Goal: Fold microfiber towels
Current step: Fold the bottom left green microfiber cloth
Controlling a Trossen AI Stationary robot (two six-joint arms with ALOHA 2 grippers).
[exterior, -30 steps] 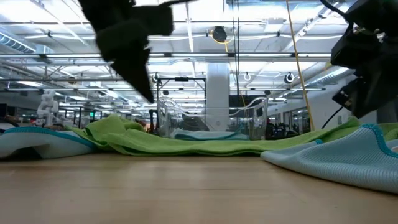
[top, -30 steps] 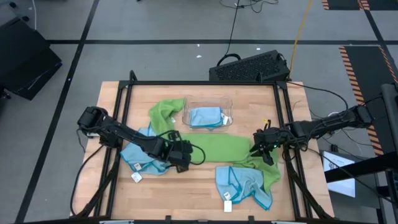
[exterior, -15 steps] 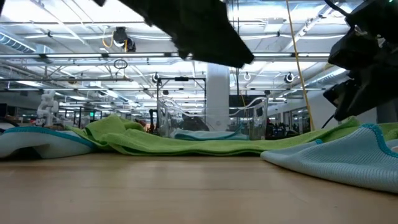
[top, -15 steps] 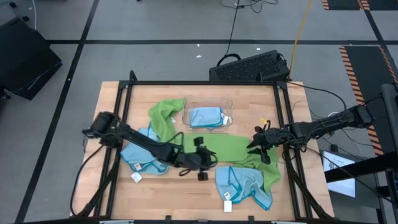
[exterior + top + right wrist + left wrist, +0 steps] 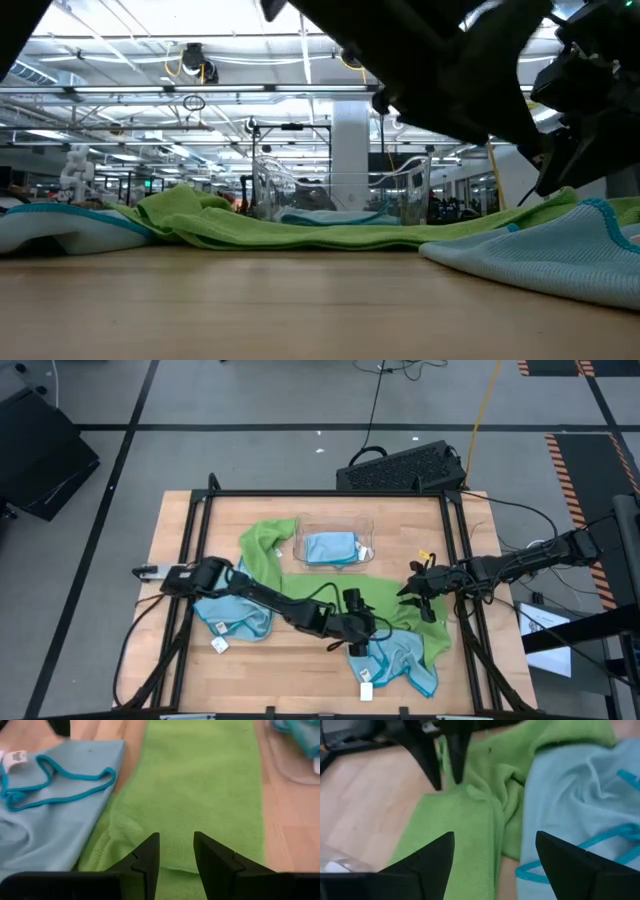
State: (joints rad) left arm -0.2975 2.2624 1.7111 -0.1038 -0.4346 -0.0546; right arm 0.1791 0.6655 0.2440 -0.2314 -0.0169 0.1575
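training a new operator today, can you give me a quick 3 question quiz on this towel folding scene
1. True or false: the clear plastic tray holds a lime green towel.
2. Which gripper has its fingers spread wide over the long green towel beside the front blue towel? A) left gripper B) right gripper
3. How many light blue towels lie on the table, counting the tray towel and the left-side blue towel?

Key
1. False: a light blue towel lies in the tray.
2. A. The left wrist view shows the left fingers far apart with nothing between them.
3. Three.
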